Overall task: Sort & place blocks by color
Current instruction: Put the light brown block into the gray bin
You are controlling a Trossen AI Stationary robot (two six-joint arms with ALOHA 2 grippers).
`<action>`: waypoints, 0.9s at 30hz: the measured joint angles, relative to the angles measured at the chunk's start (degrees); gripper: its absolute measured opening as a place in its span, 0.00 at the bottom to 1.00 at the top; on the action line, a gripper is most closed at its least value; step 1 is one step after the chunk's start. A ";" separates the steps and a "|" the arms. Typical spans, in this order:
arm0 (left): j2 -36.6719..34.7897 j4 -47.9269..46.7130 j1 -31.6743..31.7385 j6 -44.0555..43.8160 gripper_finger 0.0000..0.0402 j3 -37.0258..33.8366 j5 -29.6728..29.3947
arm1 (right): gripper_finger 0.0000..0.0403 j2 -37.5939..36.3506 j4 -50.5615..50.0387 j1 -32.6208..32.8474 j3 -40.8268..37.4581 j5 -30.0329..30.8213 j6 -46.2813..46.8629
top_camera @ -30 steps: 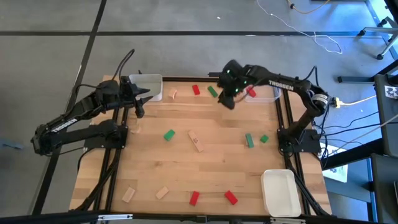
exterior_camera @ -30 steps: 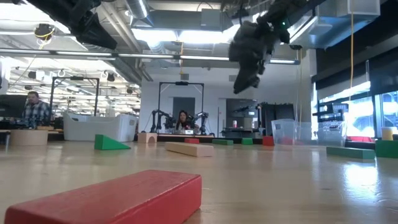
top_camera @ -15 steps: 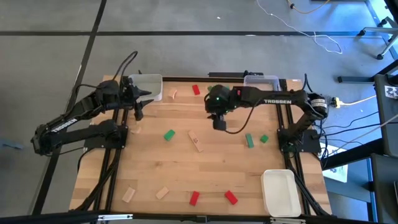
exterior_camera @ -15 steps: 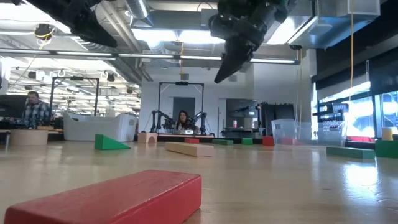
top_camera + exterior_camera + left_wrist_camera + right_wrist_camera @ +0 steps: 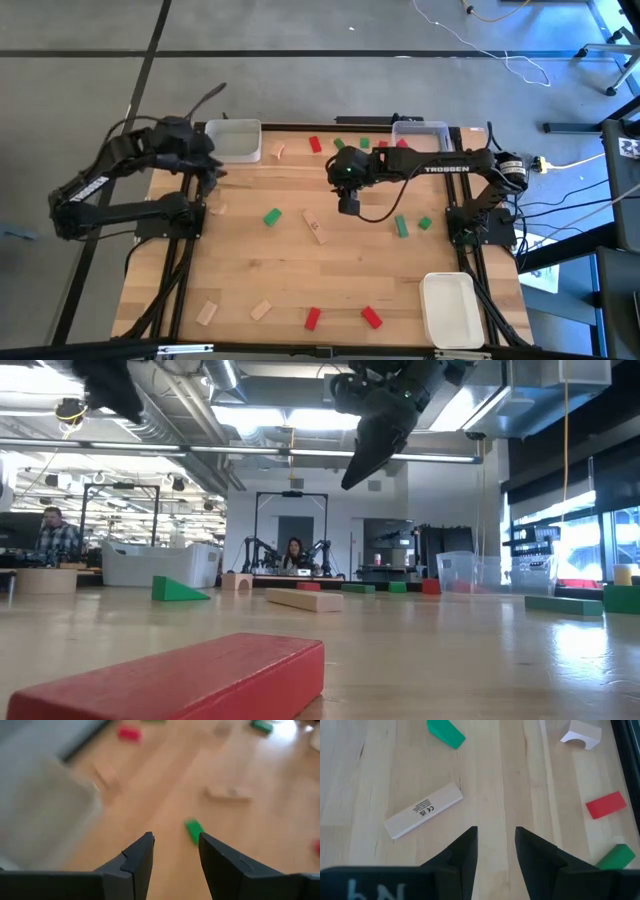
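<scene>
The table (image 5: 330, 275) carries blocks scattered all over it, and I take the long tan plank (image 5: 315, 227) near its middle as my landmark. The right arm reaches in over the table and the right gripper (image 5: 348, 207) hangs in the air just beside the plank's far end, on its right side. Its jaws stand apart with nothing between them. In its wrist view the plank (image 5: 423, 810) lies off to one side of the open jaws, not between them, its long axis running slantwise to the line of the fingers. So I judge that a grasp on it calls for a short sideways shift and some turn of the wrist.

The green wedge block (image 5: 272, 216) sits just left of the plank. The left gripper (image 5: 205, 172) is moving well to the left of the plank, near the table's far left corner, jaws apart and empty, with the wedge (image 5: 193, 830) ahead of them. The right arm is plainly the nearer one to the plank.
</scene>
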 joint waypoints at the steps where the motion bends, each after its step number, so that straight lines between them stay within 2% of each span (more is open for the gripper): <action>1: 0.52 -2.09 0.00 -2.76 0.37 0.13 1.39 | 0.33 0.00 0.00 0.00 0.00 0.00 0.00; 5: 2.60 -9.37 -0.02 -12.48 0.37 -1.66 3.80 | 0.33 0.00 0.02 0.00 0.00 0.02 -0.06; 8: 3.73 -9.97 -0.01 -19.01 0.37 -4.69 3.78 | 0.33 0.00 0.01 0.00 0.00 0.04 -0.14; 13: 4.47 -9.00 -0.02 -23.36 0.37 -11.61 2.97 | 0.33 0.00 0.02 -0.02 0.00 0.04 -0.27; 19: 5.72 -4.89 -0.03 -29.67 0.37 -20.66 1.40 | 0.33 0.00 0.01 -0.02 0.00 0.02 -0.39; 23: 6.04 2.77 -1.11 -32.44 0.37 -22.85 1.91 | 0.33 0.00 0.02 -0.13 0.00 0.04 -0.44; 27: 7.73 6.18 -3.13 -38.55 0.37 -23.43 0.66 | 0.33 0.00 0.02 -0.53 -0.02 0.02 -0.26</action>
